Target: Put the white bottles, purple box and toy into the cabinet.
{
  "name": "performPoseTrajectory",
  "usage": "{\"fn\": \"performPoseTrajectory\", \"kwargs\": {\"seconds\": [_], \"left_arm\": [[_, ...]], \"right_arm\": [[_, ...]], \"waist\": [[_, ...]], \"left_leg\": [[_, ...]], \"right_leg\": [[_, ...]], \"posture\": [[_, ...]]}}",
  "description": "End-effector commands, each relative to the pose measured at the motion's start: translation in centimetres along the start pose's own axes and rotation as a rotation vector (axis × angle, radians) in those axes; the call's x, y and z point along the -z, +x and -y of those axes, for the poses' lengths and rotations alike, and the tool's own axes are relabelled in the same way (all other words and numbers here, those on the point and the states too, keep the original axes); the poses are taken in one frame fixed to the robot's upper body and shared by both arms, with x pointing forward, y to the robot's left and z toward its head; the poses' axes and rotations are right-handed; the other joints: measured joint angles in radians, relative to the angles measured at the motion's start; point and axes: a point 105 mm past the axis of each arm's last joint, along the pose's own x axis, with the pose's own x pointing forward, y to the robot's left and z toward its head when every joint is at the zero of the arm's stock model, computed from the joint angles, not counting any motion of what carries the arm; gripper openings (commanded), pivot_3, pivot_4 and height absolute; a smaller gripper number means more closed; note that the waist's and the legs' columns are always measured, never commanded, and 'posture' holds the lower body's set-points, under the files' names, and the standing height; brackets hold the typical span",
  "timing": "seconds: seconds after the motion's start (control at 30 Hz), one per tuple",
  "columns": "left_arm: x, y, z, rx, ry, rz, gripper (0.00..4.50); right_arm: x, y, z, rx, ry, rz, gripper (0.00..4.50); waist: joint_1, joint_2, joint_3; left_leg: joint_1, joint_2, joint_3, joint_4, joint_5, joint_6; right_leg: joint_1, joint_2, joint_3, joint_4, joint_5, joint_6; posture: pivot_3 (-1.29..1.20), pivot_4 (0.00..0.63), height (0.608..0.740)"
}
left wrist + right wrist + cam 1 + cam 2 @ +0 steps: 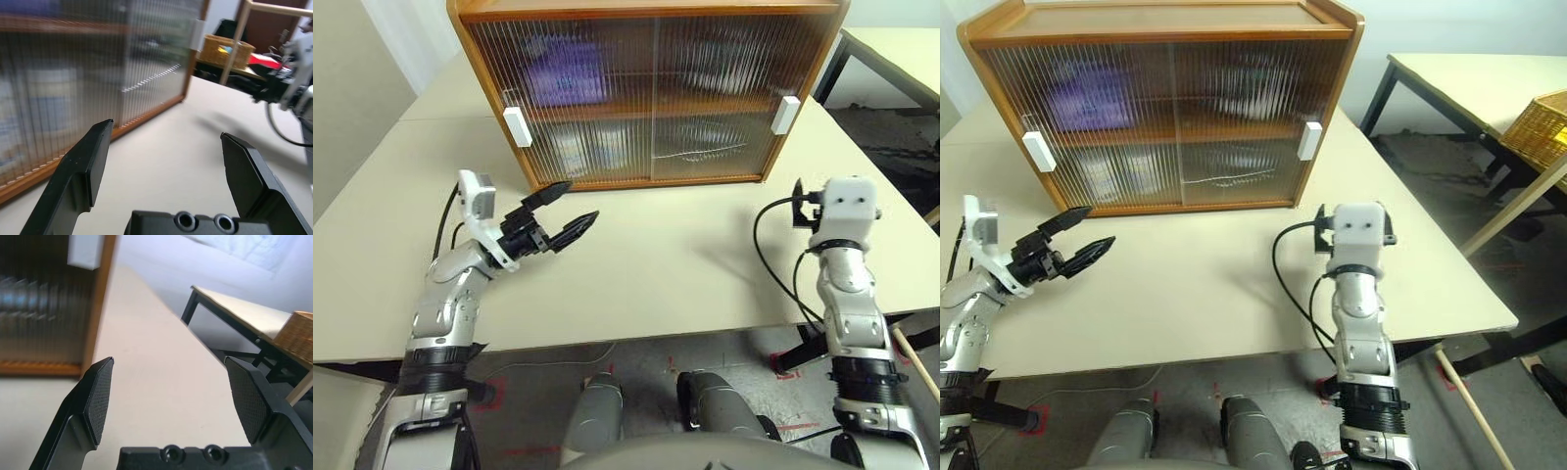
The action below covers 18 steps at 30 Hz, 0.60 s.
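Beige worktop carries the orange-brown wooden cabinet, ribbed doors closed — purple box blurred behind them, upper shelf. Left hand and right hand gape, holding nothing; seemingly finished — next, just withdraw.

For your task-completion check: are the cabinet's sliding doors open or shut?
Shut: the cabinet has both ribbed doors spanning its whole front, leaving no gap.

Beige table, top bare in front. Second table with dark legs, well apart. Wicker basket near it. Light wooden pole over the floor.
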Motion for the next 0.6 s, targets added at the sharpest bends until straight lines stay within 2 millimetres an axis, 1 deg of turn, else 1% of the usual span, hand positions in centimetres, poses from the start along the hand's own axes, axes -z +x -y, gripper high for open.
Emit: {"fn": "performPoseTrajectory", "kwargs": {"seconds": [0.03,0.13,0.23,0.27,0.33,0.4,0.5,0.6], "left_arm": [[0.3,-2.8,-2.3,-0.155,0.005,0.007,4.5],[0.7,-4.6,-3.8,-0.261,0.011,0.008,4.5],[1.5,-8.4,-6.9,-0.503,0.053,-0.003,4.5],[1.6,-9.0,-7.5,-0.547,0.067,-0.007,4.5],[1.4,-11.0,-9.7,-0.714,0.113,-0.016,4.5],[1.2,-12.6,-11.2,-0.84,0.13,-0.011,4.5],[1.4,-13.7,-12.3,-0.941,0.163,-0.023,4.5],[1.9,-13.7,-12.7,-0.965,0.181,-0.042,4.5]], "right_arm": [[0.6,0.1,0.6,-0.07,0.085,0.011,4.47],[0.8,0.1,0.8,-0.12,0.09,0.03,4.47],[1.8,0.0,1.4,-0.16,0.101,0.016,4.47],[2.1,0.0,1.5,-0.165,0.103,0.014,4.47],[2.7,-0.1,1.9,-0.163,0.099,0.013,4.47],[3.1,-0.2,2.3,-0.162,0.094,0.013,4.47],[3.7,-0.3,2.5,-0.156,0.1,0.005,4.47],[4.4,-0.4,2.7,-0.137,0.109,-0.01,4.47]], "waist": [[0.0,0.0,0.0],[0.002,0.0,0.0],[0.004,0.0,0.0],[0.004,0.0,0.0],[0.005,0.0,0.0],[0.008,0.0,0.0],[0.012,0.0,0.0],[0.014,0.0,0.0]], "left_leg": [[0.0,0.0,0.0,0.0,0.0,0.0],[0.0,0.0,-0.001,-0.001,-0.001,-0.002],[0.0,0.0,-0.001,-0.001,-0.001,-0.002],[0.0,0.0,-0.001,-0.001,-0.001,-0.002],[0.0,0.0,-0.001,-0.001,-0.001,-0.002],[0.0,0.0,-0.001,-0.001,0.0,0.0],[0.001,0.0,-0.001,-0.001,0.0,0.0],[0.002,-0.001,-0.001,-0.001,0.0,0.0]], "right_leg": [[0.0,0.0,0.0,0.0,0.0,0.0],[0.0,0.0,0.0,0.0,0.0,0.0],[0.001,0.0,0.0,0.0,0.0,-0.001],[0.001,0.0,0.0,0.0,0.0,-0.001],[0.0,0.0,0.0,0.0,-0.001,-0.001],[0.001,0.0,0.0,0.0,-0.001,-0.001],[0.001,0.0,0.0,0.0,-0.001,-0.001],[0.003,0.0,0.0,0.0,-0.001,-0.001]], "posture": [[0.12,0.08,0.74],[0.13,0.077,0.74],[0.13,0.078,0.74],[0.14,0.079,0.74],[0.14,0.08,0.74],[0.14,0.081,0.74],[0.14,0.08,0.74],[0.13,0.082,0.74]]}}
